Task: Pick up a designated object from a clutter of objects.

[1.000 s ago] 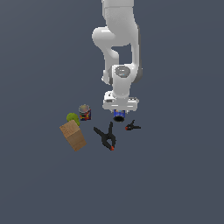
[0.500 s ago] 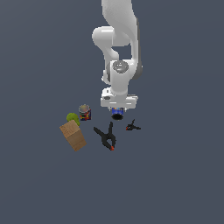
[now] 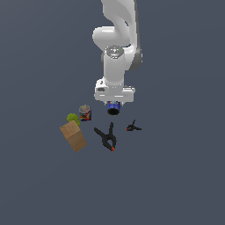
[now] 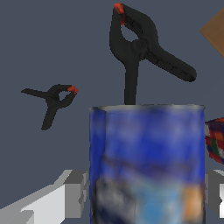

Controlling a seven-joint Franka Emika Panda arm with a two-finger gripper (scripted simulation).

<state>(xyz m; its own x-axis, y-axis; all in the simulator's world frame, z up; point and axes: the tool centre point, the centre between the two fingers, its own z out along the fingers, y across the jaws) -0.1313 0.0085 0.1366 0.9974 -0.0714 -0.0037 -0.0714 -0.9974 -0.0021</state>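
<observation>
The blue can (image 3: 114, 107) hangs between my gripper's (image 3: 114, 104) fingers, held above the floor in the exterior view, its dark end facing down. In the wrist view the blue can (image 4: 146, 162) fills the space between the two grey fingers (image 4: 74, 192), and the gripper (image 4: 146, 194) is shut on it. The rest of the clutter lies below and around it: the red-and-dark can (image 3: 85, 113), the green ball (image 3: 72, 118), the brown box (image 3: 73, 136), the large black clamp (image 3: 107, 137) and the small black clamp (image 3: 132, 127).
In the wrist view the large clamp (image 4: 140, 48) and the small clamp (image 4: 54, 103) lie on the floor beyond the held can. A corner of the box (image 4: 215, 28) and part of the red-and-dark can (image 4: 215, 144) show at one edge.
The arm has risen a little and shifted slightly to the exterior view's left, carrying the blue can. The other objects have not moved.
</observation>
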